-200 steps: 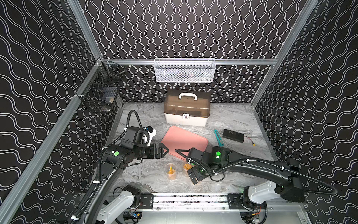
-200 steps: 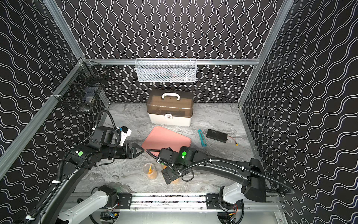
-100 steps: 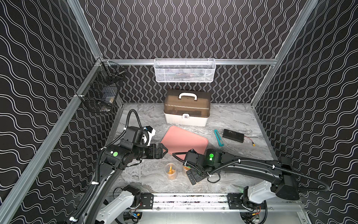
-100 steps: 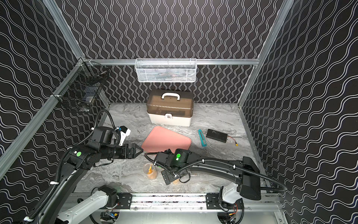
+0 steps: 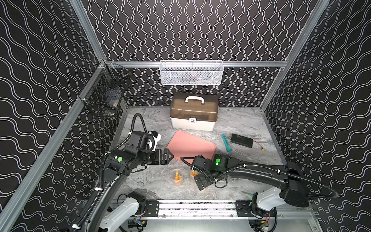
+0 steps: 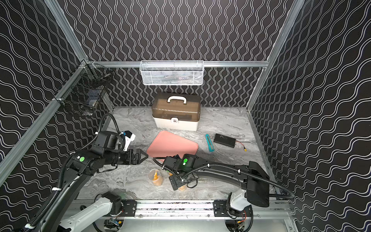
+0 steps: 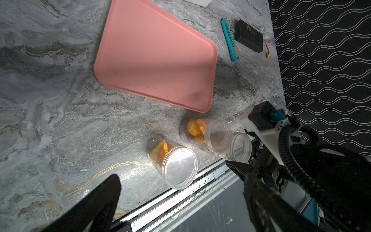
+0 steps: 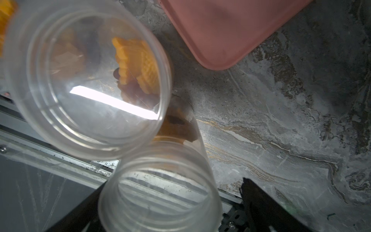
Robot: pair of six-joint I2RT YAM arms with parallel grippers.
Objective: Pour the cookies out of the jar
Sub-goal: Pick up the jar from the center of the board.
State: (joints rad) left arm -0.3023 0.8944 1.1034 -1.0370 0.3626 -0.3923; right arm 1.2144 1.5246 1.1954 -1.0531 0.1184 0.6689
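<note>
Right gripper (image 5: pixel 200 182) has advanced: jar (image 8: pixel 158 190) now between spread jaws, unclamped; cookies (image 8: pixel 172 128) unpoured. Left gripper (image 5: pixel 170 157) spread, idle.

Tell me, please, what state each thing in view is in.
Jars: all three upright, cookies inside.
Pink tray: empty.
Storage box: lid shut.
Left end effector: open, holding nothing.
Right end effector: open, straddling one jar.

Black walls (image 5: pixel 200 30) with white wavy lines stand around a grey marble table (image 5: pixel 241 124), edged by aluminium rails (image 5: pixel 251 63).
</note>
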